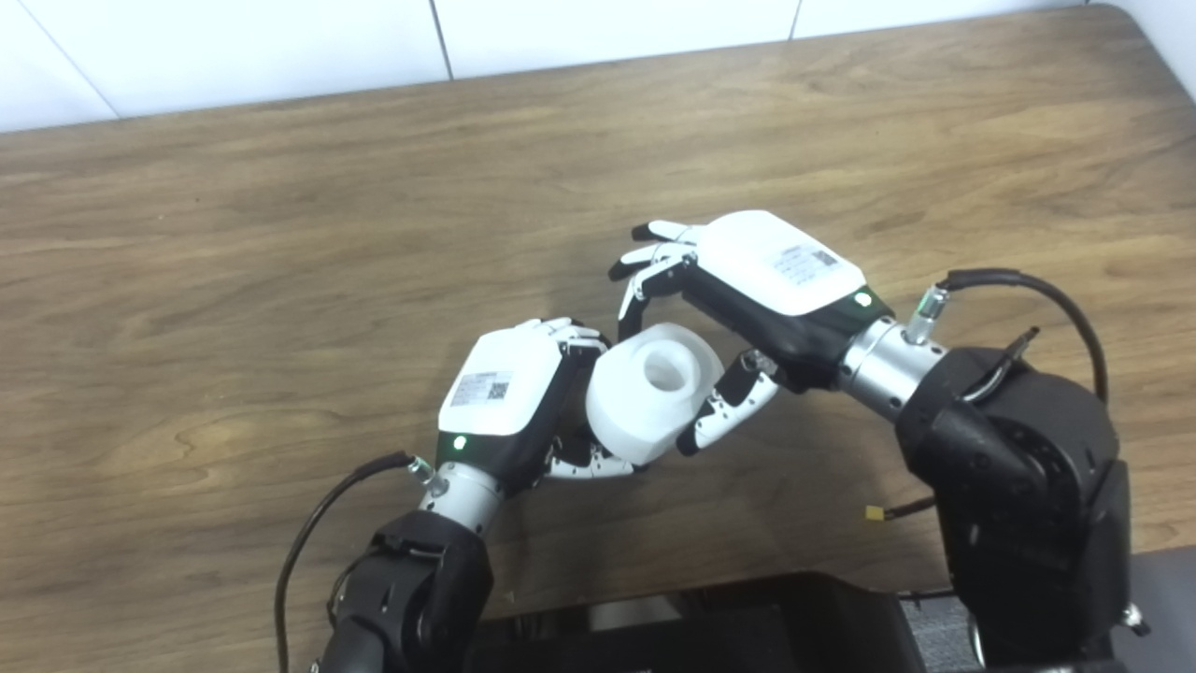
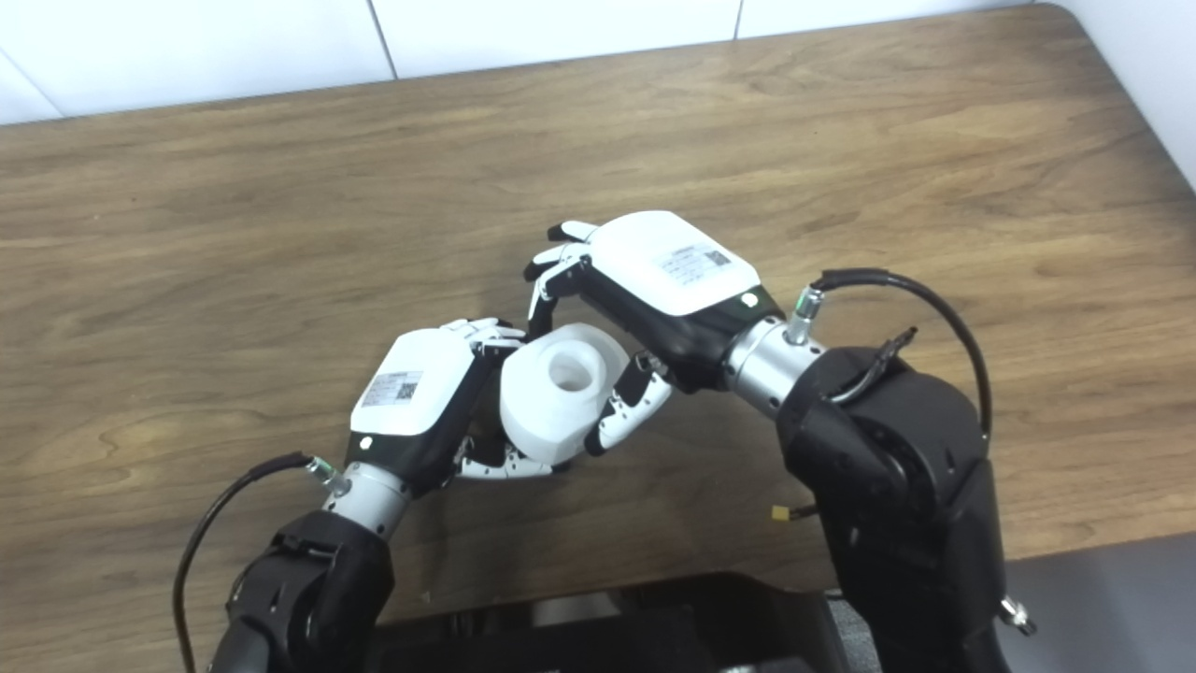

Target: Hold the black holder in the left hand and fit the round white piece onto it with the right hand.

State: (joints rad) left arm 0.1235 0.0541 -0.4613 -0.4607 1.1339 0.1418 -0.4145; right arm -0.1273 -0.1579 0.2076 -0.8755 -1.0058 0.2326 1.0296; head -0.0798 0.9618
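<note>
The round white piece [image 1: 628, 404], a thick ring with a hole in its top, sits between my two hands above the table's middle. My left hand [image 1: 509, 393] is curled against its left and under side, fingers [image 1: 589, 463] wrapped beneath it. The black holder is almost wholly hidden behind the white piece and the left palm. My right hand [image 1: 757, 280] reaches in from the right: its fingers [image 1: 640, 294] rest on the piece's far rim and its thumb [image 1: 724, 411] presses the near right side, so it is shut on the piece.
The wooden table [image 1: 280, 280] spreads around the hands, with a white wall along its far edge. The robot's dark body [image 1: 710, 626] fills the bottom of the picture. Black cables loop from both wrists.
</note>
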